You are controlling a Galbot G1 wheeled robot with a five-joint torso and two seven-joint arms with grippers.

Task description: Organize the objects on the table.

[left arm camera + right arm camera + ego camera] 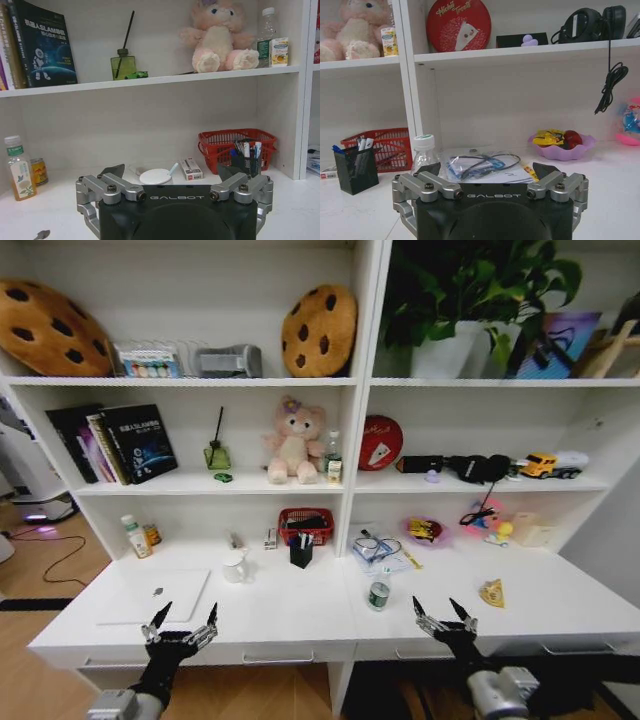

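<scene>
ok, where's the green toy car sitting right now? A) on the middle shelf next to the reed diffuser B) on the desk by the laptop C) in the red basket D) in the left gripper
A. The green toy car sits on the middle shelf right beside the green reed diffuser, left of the pink plush bear; the left gripper is open and holds nothing, over the desk's front edge.

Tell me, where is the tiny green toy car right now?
In the head view, the tiny green toy car sits on the left middle shelf, just below the green diffuser bottle and left of the pink plush bear.
</scene>
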